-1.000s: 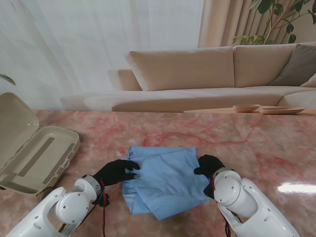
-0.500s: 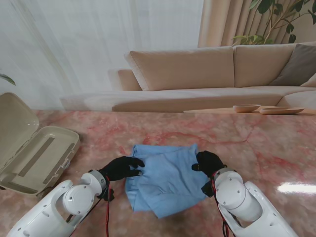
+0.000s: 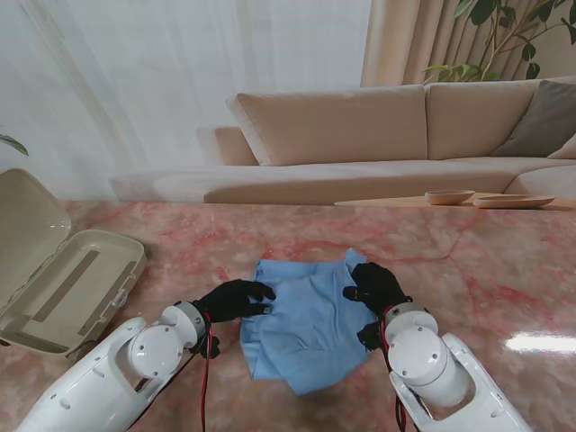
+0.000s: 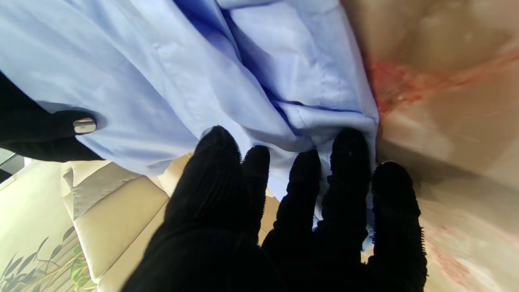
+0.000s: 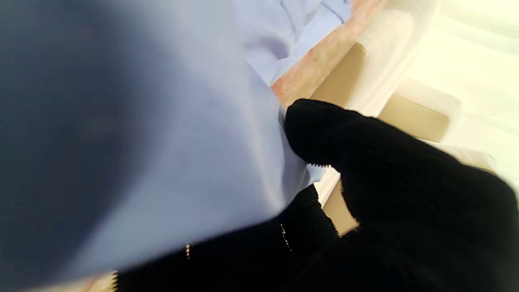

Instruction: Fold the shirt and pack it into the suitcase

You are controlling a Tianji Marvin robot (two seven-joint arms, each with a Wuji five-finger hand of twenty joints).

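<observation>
- The shirt (image 3: 306, 319), a light blue bundle folded down to a compact block, is lying on the pink marble surface (image 3: 468, 261) between the two arms, partly raised at its side edges.
- The left hand (image 3: 232, 300) is at the shirt's left edge; the left wrist view is showing its fingers (image 4: 348, 154) extended at the folded hem, so the hand is part open rather than closed on cloth.
- The right hand (image 3: 376, 286) is pinching the shirt's right edge near the far corner; in the blurred right wrist view the thumb (image 5: 316, 134) is pressing fabric against the fingers beneath.
- Both hands are at opposite edges, which is judged to be keeping the folds from slipping apart while the bundle is handled as one piece.
- The suitcase (image 3: 76, 279) is lying open on the surface at the far left, lid tilted back, well apart from the shirt and beyond the left hand.
- The fold appears still under way; the packing step is judged not yet done, since the shirt is sitting outside the suitcase.
- Folding the right side over toward the left is likely the next requirement, with loose layers near me at risk of sagging.
</observation>
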